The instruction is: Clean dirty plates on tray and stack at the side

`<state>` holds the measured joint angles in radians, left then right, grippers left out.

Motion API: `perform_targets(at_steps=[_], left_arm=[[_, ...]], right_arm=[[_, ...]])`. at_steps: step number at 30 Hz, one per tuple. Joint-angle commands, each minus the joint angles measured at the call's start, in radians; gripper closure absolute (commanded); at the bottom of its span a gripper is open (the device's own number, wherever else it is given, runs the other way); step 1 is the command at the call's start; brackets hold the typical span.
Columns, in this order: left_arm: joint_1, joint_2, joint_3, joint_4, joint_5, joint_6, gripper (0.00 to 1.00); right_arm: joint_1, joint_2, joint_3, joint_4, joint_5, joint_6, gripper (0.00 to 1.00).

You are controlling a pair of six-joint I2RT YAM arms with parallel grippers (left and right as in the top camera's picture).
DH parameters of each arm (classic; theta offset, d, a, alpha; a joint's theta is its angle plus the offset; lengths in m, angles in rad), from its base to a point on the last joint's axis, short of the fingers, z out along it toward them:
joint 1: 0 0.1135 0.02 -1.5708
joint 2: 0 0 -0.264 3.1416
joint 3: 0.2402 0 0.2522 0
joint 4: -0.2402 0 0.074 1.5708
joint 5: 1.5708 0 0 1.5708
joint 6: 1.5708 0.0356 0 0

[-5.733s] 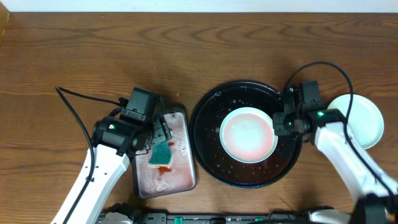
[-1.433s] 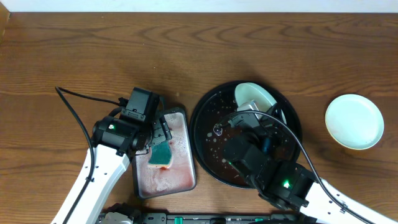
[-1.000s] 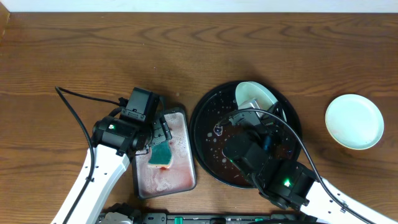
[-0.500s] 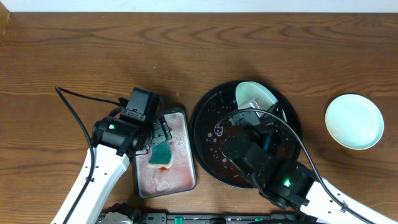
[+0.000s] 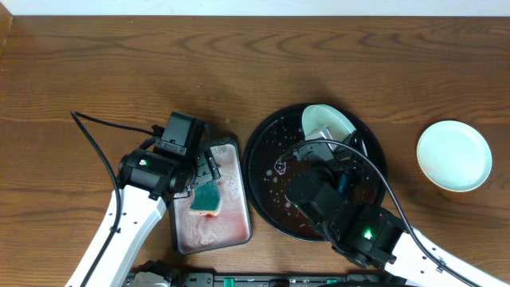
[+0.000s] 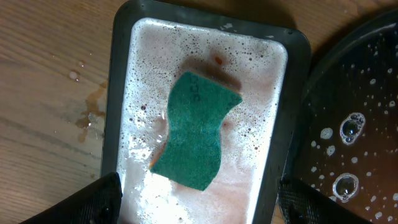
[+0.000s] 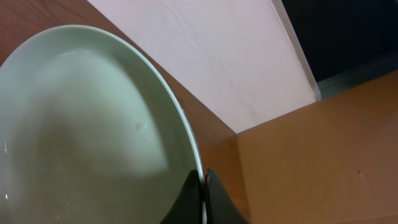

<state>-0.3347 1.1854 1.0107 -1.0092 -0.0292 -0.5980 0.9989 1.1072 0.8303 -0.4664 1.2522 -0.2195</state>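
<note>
Wood table (image 5: 96,72) fills our view. We note the black round tray (image 5: 267,179), wet and beaded, toward the near edge, right of centre. Just beside it on the left sits the rectangular pinkish tray (image 6: 117,93), full of pink foam. One mint-white plate (image 5: 454,155) lies flat near the table's right edge. We see the right gripper (image 7: 202,198) clamped on the rim of a second plate (image 5: 325,123), tilted over the black tray's far side. The green sponge (image 6: 196,130) lies in the foam. The left gripper (image 6: 200,202) hangs above it, jaws wide, holding nothing.
</note>
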Motion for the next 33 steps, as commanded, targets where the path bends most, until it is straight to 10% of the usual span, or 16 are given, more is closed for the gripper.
perform_targets(at_steps=[1, 33], left_arm=[[0.005, -0.002, 0.010, -0.002, -0.004, 0.007, 0.19], [0.005, -0.002, 0.010, -0.002, -0.004, 0.007, 0.19]], right_arm=[[-0.010, -0.011, 0.013, 0.003, 0.023, -0.002, 0.99], [-0.103, -0.011, 0.013, -0.011, -0.024, 0.112, 0.98]])
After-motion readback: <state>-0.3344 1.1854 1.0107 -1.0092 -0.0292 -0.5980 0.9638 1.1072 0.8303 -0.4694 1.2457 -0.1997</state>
